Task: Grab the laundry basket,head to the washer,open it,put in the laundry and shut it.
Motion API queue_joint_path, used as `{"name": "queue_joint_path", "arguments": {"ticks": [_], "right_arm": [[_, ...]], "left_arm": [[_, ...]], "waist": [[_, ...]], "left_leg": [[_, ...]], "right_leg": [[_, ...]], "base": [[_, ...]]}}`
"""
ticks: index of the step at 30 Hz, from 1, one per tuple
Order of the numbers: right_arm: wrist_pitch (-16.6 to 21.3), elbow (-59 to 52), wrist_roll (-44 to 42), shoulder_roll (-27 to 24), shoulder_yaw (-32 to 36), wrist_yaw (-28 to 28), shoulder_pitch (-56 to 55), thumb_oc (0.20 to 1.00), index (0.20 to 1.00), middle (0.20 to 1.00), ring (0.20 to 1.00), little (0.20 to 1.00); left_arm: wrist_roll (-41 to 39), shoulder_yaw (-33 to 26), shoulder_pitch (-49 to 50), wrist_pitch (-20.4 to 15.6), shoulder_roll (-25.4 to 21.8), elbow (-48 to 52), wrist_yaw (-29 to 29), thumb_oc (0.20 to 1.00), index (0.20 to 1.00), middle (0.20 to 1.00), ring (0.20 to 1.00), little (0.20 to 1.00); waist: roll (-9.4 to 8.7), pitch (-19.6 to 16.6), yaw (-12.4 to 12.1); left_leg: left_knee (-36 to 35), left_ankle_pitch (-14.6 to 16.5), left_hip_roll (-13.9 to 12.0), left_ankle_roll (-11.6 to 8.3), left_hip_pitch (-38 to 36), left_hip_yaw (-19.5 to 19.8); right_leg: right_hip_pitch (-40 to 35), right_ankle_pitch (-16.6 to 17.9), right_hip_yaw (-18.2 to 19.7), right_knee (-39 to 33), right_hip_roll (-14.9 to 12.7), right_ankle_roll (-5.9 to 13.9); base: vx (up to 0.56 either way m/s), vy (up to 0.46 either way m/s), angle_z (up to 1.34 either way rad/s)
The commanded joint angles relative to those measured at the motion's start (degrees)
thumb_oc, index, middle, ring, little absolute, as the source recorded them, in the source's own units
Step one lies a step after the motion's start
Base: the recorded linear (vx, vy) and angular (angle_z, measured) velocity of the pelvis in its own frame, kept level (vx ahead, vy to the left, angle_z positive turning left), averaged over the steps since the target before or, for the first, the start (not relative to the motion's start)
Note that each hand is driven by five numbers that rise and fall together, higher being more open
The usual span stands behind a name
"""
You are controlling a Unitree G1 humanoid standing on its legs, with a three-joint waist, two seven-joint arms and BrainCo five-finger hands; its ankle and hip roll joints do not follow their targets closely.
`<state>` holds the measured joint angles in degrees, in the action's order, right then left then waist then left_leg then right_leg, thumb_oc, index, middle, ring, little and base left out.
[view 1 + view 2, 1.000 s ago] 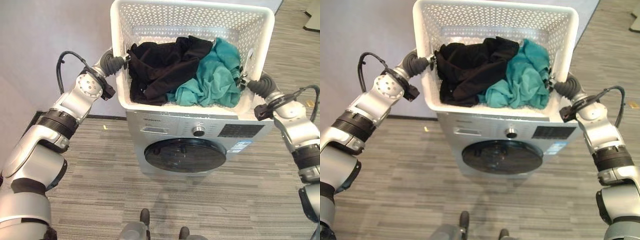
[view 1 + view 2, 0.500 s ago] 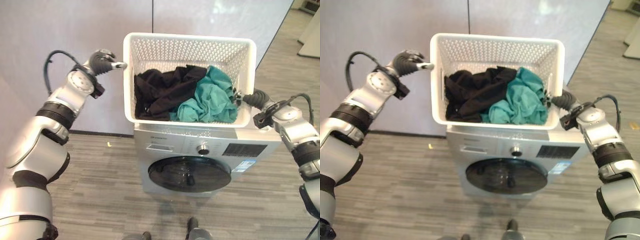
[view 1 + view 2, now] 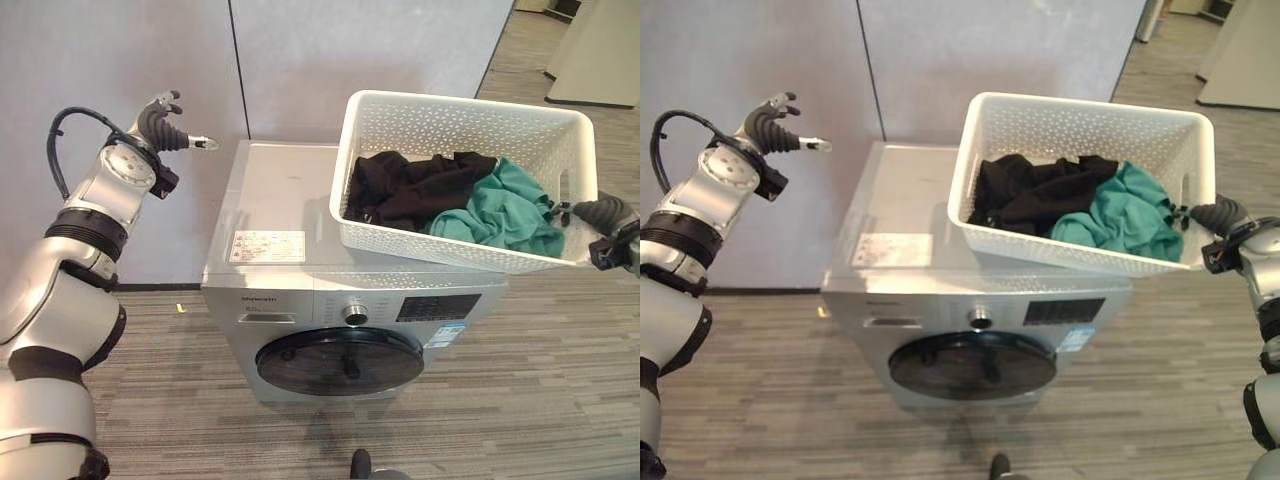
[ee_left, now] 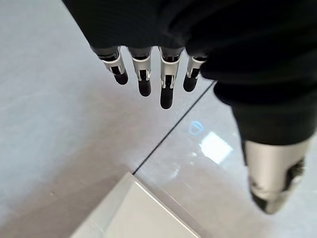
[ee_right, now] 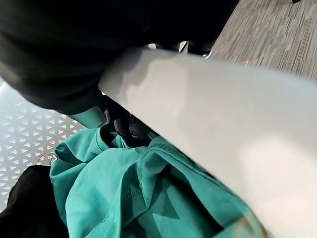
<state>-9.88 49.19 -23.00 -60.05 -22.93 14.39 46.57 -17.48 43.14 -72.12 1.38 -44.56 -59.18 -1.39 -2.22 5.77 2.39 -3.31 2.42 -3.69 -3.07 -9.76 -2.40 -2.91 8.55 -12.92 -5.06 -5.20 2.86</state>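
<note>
Left hand [image 3: 165,122] hangs at the upper left of the left eye view with fingers spread and nothing in it, well apart from the washer [image 3: 340,300] at centre. The white basket [image 3: 455,120] sits at the upper right on the washer's lid, overhanging its right side, with black clothes [image 3: 405,190] and a teal garment [image 3: 500,215] inside. At the right edge the right hand [image 3: 600,212] reaches the basket's end wall. In the right eye view that hand [image 3: 1215,215] meets the basket's handle slot, while the round door [image 3: 973,365] low in the frame looks closed. In the left wrist view the fingers [image 4: 166,91] hang straight over a pale wall. In the right wrist view the right hand's fingers [image 5: 124,124] pass through the handle slot under the basket's rim [image 5: 208,114], just above the teal garment. The risk, as I judge it, is the overhang: held from one end alone, the basket may tip or slide off when released or nudged.
</note>
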Motion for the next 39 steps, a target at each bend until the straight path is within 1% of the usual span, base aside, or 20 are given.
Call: {"name": "queue_joint_path", "arguments": {"ticks": [1,3,4,5,6,7,8,9,10,14,17,21,26,29,30,32,33,35,38,39], "right_arm": [[2.7,0.0,2.5,-0.6,-7.8,-0.4,3.2,0.200,0.200,0.200,0.200,0.200],[3.0,1.0,2.2,1.7,-9.1,-0.5,4.4,0.200,0.200,0.200,0.200,0.200],[3.0,1.1,2.2,1.8,-9.2,-0.5,4.5,0.219,0.219,0.219,0.219,0.219],[3.1,3.9,2.4,4.0,-10.2,-0.7,5.7,0.341,0.341,0.341,0.341,0.341],[3.1,4.0,2.4,4.0,-10.3,-0.7,5.8,0.407,0.407,0.407,0.407,0.407],[3.0,7.5,2.5,6.2,-11.3,-0.7,7.0,0.529,0.529,0.529,0.529,0.529],[2.7,10.5,2.8,7.7,-11.7,-0.5,7.9,0.664,0.664,0.664,0.664,0.664],[2.7,10.6,2.8,7.7,-11.7,-0.5,7.9,0.824,0.824,0.824,0.824,0.824],[2.3,13.8,2.9,9.0,-12.1,-0.2,8.9,1.000,1.000,1.000,1.000,1.000],[1.6,21.4,5.7,9.7,-12.3,0.2,10.5,1.000,1.000,1.000,1.000,1.000],[0.9,25.3,8.5,8.0,-11.9,0.3,10.6,1.000,1.000,1.000,1.000,1.000],[0.4,28.2,10.7,5.4,-11.3,1.0,9.7,1.000,1.000,1.000,1.000,1.000],[1.2,29.9,8.6,3.0,-8.6,-1.3,11.1,1.000,1.000,1.000,1.000,1.000],[1.9,29.5,5.2,1.5,-5.8,-3.7,11.3,1.000,1.000,1.000,1.000,1.000],[1.9,29.5,5.2,1.5,-5.8,-3.7,11.3,1.000,1.000,1.000,1.000,1.000],[2.2,29.4,3.5,0.8,-4.4,-4.6,11.2,1.000,1.000,1.000,1.000,1.000],[2.7,27.8,1.8,-0.6,-3.1,-5.1,10.7,1.000,1.000,1.000,1.000,1.000],[3.6,24.9,0.4,-1.4,-0.9,-6.0,8.3,1.000,1.000,1.000,1.000,1.000],[4.6,18.3,-1.4,-2.4,4.6,-6.9,2.0,1.000,1.000,1.000,1.000,1.000],[5.0,14.9,-1.9,-2.6,8.0,-7.6,-1.9,1.000,1.000,1.000,1.000,1.000]], "left_arm": [[-0.5,-1.1,-3.9,-2.7,-0.1,-2.9,-1.4,1.000,1.000,1.000,1.000,1.000],[-0.5,-1.4,-3.4,-2.7,-0.3,-2.7,-1.7,1.000,1.000,1.000,1.000,1.000],[-0.5,-1.4,-3.3,-2.7,-0.3,-2.7,-1.7,1.000,1.000,1.000,1.000,1.000],[-0.7,-1.6,-2.7,-2.7,-0.2,-2.6,-1.7,1.000,1.000,1.000,1.000,1.000],[-0.7,-1.7,-2.7,-2.7,-0.2,-2.6,-1.7,1.000,1.000,1.000,1.000,1.000],[-1.1,-2.0,-1.9,-2.7,0.3,-2.3,-1.9,1.000,1.000,1.000,1.000,1.000],[-1.4,-2.2,-1.5,-2.6,1.0,-2.4,-2.0,1.000,1.000,1.000,1.000,1.000],[-1.4,-2.3,-1.5,-2.6,1.0,-2.4,-2.0,1.000,1.000,1.000,1.000,1.000],[-1.5,-2.2,-1.5,-2.5,1.6,-2.6,-1.9,1.000,1.000,1.000,1.000,1.000],[-1.1,-1.7,-1.6,-2.4,2.7,-2.0,-2.0,1.000,1.000,1.000,1.000,1.000],[-0.1,-1.0,-1.9,-2.0,3.6,-1.3,-2.2,1.000,1.000,1.000,1.000,1.000],[0.9,-1.3,-1.2,-1.5,4.1,-3.0,-1.7,1.000,1.000,1.000,1.000,1.000],[0.8,-2.5,0.6,-1.7,3.6,-4.6,-1.7,1.000,1.000,1.000,1.000,1.000],[-1.6,-4.7,2.8,-2.3,2.4,-3.0,-2.7,1.000,1.000,1.000,1.000,1.000],[-1.6,-4.8,2.9,-2.3,2.4,-2.9,-2.7,1.000,1.000,1.000,1.000,1.000],[-2.2,-5.4,3.1,-2.9,1.4,-1.1,-3.4,1.000,1.000,1.000,1.000,1.000],[-1.0,-5.6,3.5,-3.6,-1.1,2.5,-4.5,1.000,1.000,1.000,1.000,1.000],[-0.7,-7.5,5.7,-4.0,-2.9,6.2,-4.9,1.000,1.000,1.000,1.000,1.000],[0.2,-12.2,11.7,-4.7,-6.4,14.2,-5.4,1.000,1.000,1.000,1.000,1.000],[0.7,-15.1,15.5,-4.9,-7.8,17.7,-5.5,1.000,1.000,1.000,1.000,1.000]], "waist": [[2.10,-1.0,-3.8],[2.19,-0.8,-4.6],[2.21,-0.8,-4.5],[2.20,-0.8,-5.4],[2.22,-0.8,-5.3],[2.18,-0.7,-6.2],[2.16,-0.5,-6.9],[2.17,-0.5,-6.9],[2.15,-0.3,-7.6],[1.89,0.1,-9.1],[1.39,0.6,-9.7],[1.00,0.6,-9.9],[0.97,0.2,-9.7],[1.22,-0.2,-9.6],[1.24,-0.2,-9.6],[1.34,-0.4,-9.5],[1.40,-0.6,-9.4],[1.53,-0.6,-9.3],[1.64,-0.5,-9.0],[1.54,-0.6,-8.8]], "left_leg": [[-0.7,-1.4,-2.9,-1.23,1.9,-0.5],[-0.9,-1.5,-2.9,-1.24,1.8,-0.6],[-0.9,-1.5,-2.9,-1.25,1.8,-0.6],[-1.0,-1.5,-3.0,-1.20,1.9,-0.5],[-1.0,-1.5,-3.0,-1.20,1.9,-0.5],[-1.2,-1.7,-2.9,-1.17,2.1,-0.2],[-1.3,-1.8,-2.9,-1.10,2.3,0.2],[-1.3,-1.8,-2.9,-1.10,2.3,0.2],[-1.3,-2.0,-2.8,-1.09,2.7,0.6],[-1.4,-2.4,-2.6,-1.11,3.8,1.8],[-1.2,-2.7,-2.4,-1.17,4.9,3.3],[-1.2,-2.9,-2.4,-1.26,5.4,4.8],[-1.6,-2.7,-2.3,-1.21,5.0,5.0],[-1.7,-2.4,-2.3,-1.17,4.5,4.7],[-1.7,-2.4,-2.3,-1.17,4.4,4.7],[-1.7,-2.3,-2.4,-1.15,4.3,4.5],[-1.7,-2.1,-2.4,-1.20,4.1,4.2],[-1.7,-2.0,-2.4,-1.20,3.9,4.0],[-1.7,-1.8,-2.5,-1.19,3.8,3.8],[-1.7,-2.1,-2.3,-1.13,4.0,3.7]], "right_leg": [[-2.2,-6.8,-0.6,0.1,-2.1,5.56],[-2.2,-7.0,-0.6,0.1,-2.0,5.55],[-2.2,-7.0,-0.5,0.1,-2.0,5.55],[-2.2,-7.0,-0.6,0.1,-1.9,5.49],[-2.2,-7.0,-0.6,0.1,-1.9,5.49],[-2.4,-7.1,-0.7,0.1,-1.9,5.41],[-2.5,-7.1,-0.9,0.1,-1.9,5.34],[-2.5,-7.1,-0.9,0.1,-1.9,5.34],[-2.4,-7.1,-1.3,0.1,-1.9,5.28],[-2.3,-7.0,-2.3,0.1,-2.0,5.33],[-2.4,-6.9,-3.6,0.1,-2.3,5.25],[-3.1,-7.1,-5.4,0.1,-2.4,5.01],[-3.5,-7.1,-5.8,0.1,-2.4,5.03],[-3.7,-7.1,-5.5,0.1,-2.5,5.08],[-3.7,-7.1,-5.5,0.1,-2.4,5.08],[-3.6,-7.1,-5.3,0.1,-2.5,5.09],[-3.7,-7.2,-5.0,0.1,-2.5,5.12],[-3.8,-7.2,-4.8,0.1,-2.6,5.12],[-3.9,-7.4,-4.5,0.1,-2.6,5.05],[-3.6,-7.1,-4.5,0.1,-2.8,5.00]], "base": [[0.00,0.000,0.00],[0.00,0.000,0.00],[0.00,0.000,0.00],[-0.01,0.001,-0.04],[-0.02,0.008,-0.07],[0.00,0.000,0.00],[-0.02,0.018,0.04],[-0.02,0.024,0.12],[-0.02,0.019,0.11],[-0.02,0.014,0.18],[-0.01,-0.002,0.45],[0.01,0.004,0.37],[0.01,0.018,0.10],[0.01,0.021,0.07],[0.00,0.000,0.00],[0.00,0.000,0.00],[0.00,0.000,0.00],[0.01,0.014,-0.05],[-0.01,0.006,-0.08],[0.00,-0.001,-0.18]]}}
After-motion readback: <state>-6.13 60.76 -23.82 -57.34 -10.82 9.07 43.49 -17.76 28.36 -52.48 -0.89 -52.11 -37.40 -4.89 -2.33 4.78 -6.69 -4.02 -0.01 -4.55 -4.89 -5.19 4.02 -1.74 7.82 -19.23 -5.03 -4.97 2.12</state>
